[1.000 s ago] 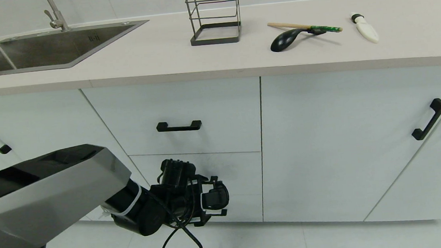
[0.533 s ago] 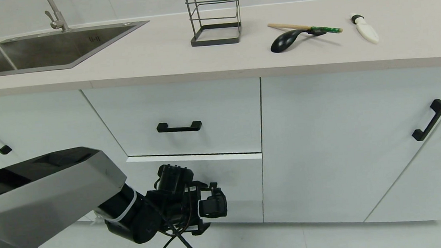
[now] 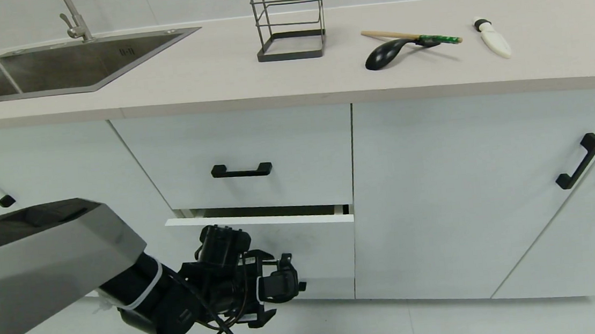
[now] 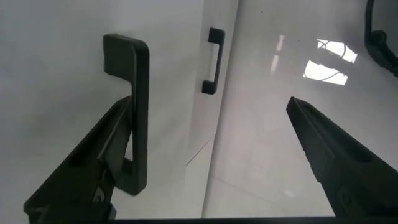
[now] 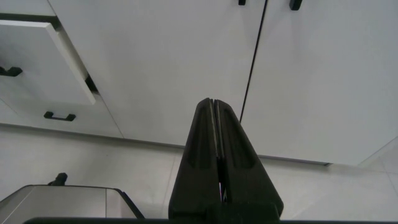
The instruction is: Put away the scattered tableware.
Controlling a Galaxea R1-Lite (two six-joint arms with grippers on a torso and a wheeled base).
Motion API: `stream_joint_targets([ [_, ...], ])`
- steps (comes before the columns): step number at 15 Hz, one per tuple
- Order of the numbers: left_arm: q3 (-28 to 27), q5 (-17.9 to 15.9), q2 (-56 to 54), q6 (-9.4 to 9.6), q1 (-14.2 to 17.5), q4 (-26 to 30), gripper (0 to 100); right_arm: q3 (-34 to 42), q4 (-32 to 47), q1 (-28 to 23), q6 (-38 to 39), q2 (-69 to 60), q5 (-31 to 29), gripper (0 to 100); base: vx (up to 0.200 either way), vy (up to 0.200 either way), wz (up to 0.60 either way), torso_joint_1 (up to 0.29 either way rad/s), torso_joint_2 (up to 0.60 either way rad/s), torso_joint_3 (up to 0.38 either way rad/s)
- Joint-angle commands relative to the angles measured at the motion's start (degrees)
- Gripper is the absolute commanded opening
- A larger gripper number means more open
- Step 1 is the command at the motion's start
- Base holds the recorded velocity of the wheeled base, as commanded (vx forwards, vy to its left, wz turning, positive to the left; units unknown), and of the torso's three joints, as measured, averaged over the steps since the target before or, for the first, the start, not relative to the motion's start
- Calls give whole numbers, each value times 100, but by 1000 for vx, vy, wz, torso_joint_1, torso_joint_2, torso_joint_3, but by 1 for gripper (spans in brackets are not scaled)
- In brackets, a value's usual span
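Left gripper (image 4: 208,107), jaws apart, hooks the drawer handle (image 4: 138,112), seen close from its wrist; head view shows the drawer (image 3: 304,242) ajar, lower centre, interior dark. Right gripper (image 5: 216,109) pinched together. Spoon (image 3: 387,54), chopsticks (image 3: 410,36), knife (image 3: 492,37) lie upper right.

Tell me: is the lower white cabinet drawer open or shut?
Partly open: the lower white cabinet drawer juts forward, and a dark gap shows behind its front.

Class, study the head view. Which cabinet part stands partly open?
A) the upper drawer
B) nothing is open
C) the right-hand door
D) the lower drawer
D: the lower drawer juts out, with a dark gap above its front, while the upper drawer sits flush.
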Motion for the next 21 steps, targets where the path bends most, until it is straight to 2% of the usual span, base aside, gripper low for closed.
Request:
stream_joint_targets([
  [1,433,-4,-742,-1,-3,-21,100,0,-2,0,-4,7,2,0,0,0,0,0,0,0],
  [4,1021,-13,-1736,-1,-91,164,100,0,-2,0,-4,7,2,0,0,0,0,0,0,0],
  [6,1101,-110,-2342,-27,-214,524,100,0,-2,0,-4,7,2,0,0,0,0,0,0,0],
  [7,995,-136,-2615,-115,-214,867,100,0,-2,0,-4,7,2,0,0,0,0,0,0,0],
  [8,969,-145,-2641,-141,-214,902,100,0,-2,0,-4,7,2,0,0,0,0,0,0,0],
  [9,520,-365,-2808,-291,-205,1394,100,0,7,0,-4,7,2,0,0,0,0,0,0,0],
  [12,-279,-804,-2632,-291,-196,1966,100,0,-2,0,-4,7,2,0,0,0,0,0,0,0],
  [14,-631,-918,-2333,-291,-152,1992,100,0,-2,0,-4,7,2,0,0,0,0,0,0,0],
  [15,-631,-918,-2333,-291,-152,1992,100,0,-2,0,-4,7,2,0,0,0,0,0,0,0],
  [16,-1044,-1041,-1815,-291,-55,1966,100,0,-2,0,-4,7,2,0,0,0,0,0,0,0],
  [18,-1167,-1041,-1525,-282,33,1948,100,0,-2,0,-4,7,2,0,0,0,0,0,0,0],
  [21,-1264,-1015,-1226,-308,68,1623,100,0,-2,0,-4,7,2,0,0,0,0,0,0,0],
])
